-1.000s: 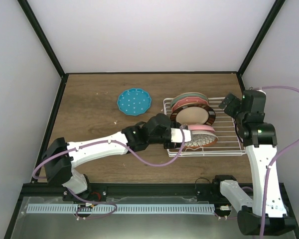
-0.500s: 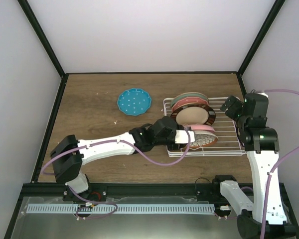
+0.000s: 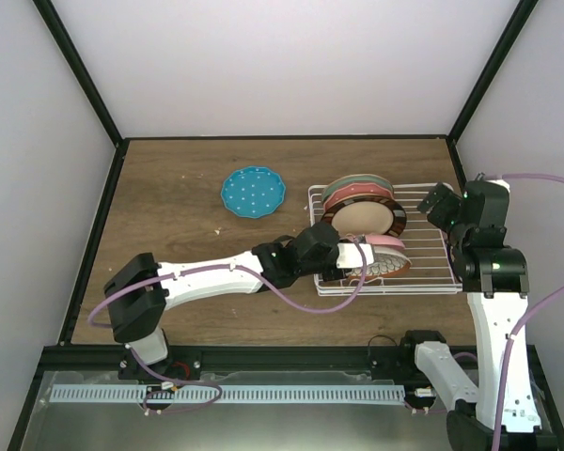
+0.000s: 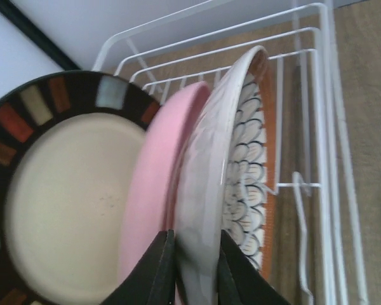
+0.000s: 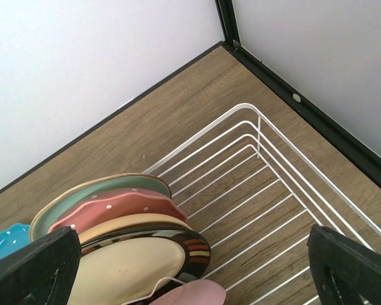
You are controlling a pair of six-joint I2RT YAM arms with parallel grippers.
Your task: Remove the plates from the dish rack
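1. Left gripper (image 4: pixel 193 270) clamps the rim of the petal-patterned plate (image 4: pixel 244 184), which stands at the near side of the dish rack (image 3: pixel 430 274).
2. Right gripper (image 3: pixel 440 203) hangs, jaws wide apart, above the rack's right end, by the desk's right edge.

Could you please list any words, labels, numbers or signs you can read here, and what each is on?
None: no view shows readable text.
Only patterns appear: white dots on the teal plate, petal outlines on the brown-rimmed plate, coloured blocks on the dark-rimmed plate.
The dish rack shows no lettering either.
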